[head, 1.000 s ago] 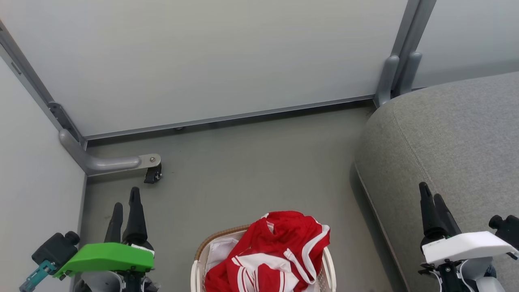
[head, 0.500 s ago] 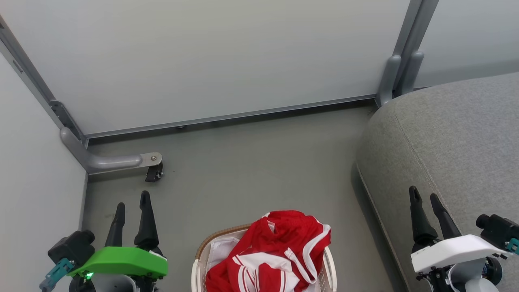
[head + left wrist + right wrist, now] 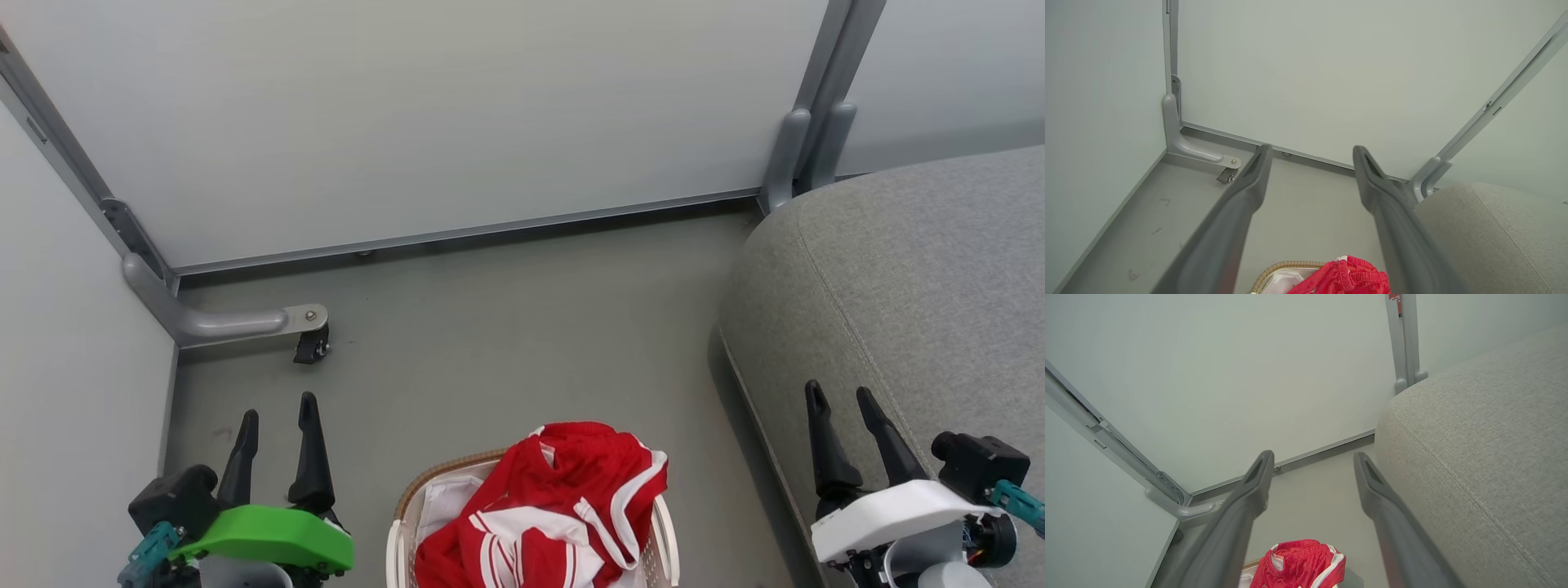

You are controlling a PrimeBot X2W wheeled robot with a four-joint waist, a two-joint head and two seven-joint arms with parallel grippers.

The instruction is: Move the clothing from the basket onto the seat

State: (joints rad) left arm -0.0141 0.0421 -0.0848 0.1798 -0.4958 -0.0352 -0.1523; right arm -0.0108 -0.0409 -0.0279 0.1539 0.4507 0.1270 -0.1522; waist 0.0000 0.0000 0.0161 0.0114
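Two grippers, both wide open and holding nothing: the left gripper (image 3: 278, 408) hangs over the floor (image 3: 506, 327) just left of the basket (image 3: 397, 535), and the right gripper (image 3: 838, 390) sits over the near edge of the seat (image 3: 914, 269) on the right. The clothing (image 3: 555, 498) is heaped in the basket, none on the seat yet
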